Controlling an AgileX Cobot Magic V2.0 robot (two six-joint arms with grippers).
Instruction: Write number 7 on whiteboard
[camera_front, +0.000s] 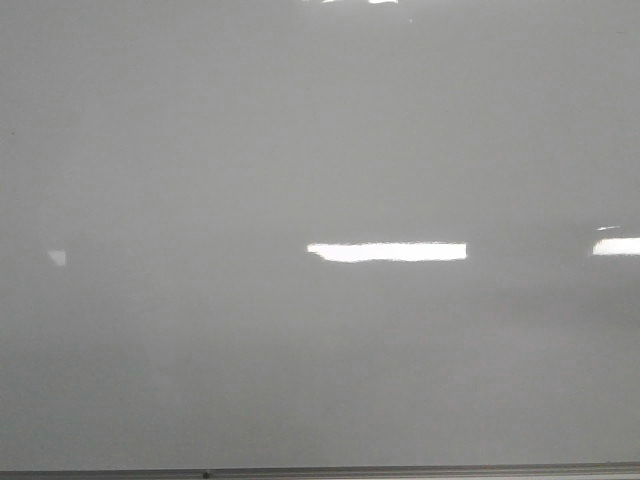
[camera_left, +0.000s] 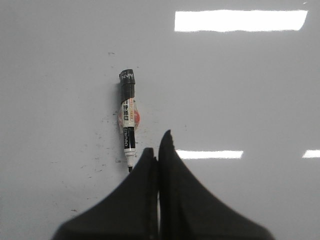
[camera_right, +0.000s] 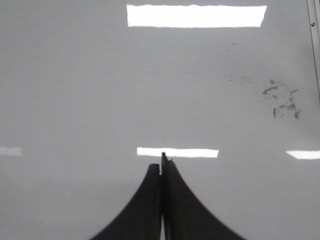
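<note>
Black fingers (camera_left: 172, 200) of my left end effector (camera_left: 159, 150) filled the near edge of the left wrist view, pressed together and holding nothing; my right end effector (camera_right: 162, 162) was likewise closed and empty. Just beyond the left one lay a marker (camera_left: 128, 117), uncapped as far as I could tell, flat on the whiteboard (camera_front: 200, 350); faint smudges (camera_right: 282, 100) showed near the frame edge (camera_right: 315, 50). No number 7 was visible anywhere; I judged the task barely begun, with pickup and every stroke left. No containers appeared.
</note>
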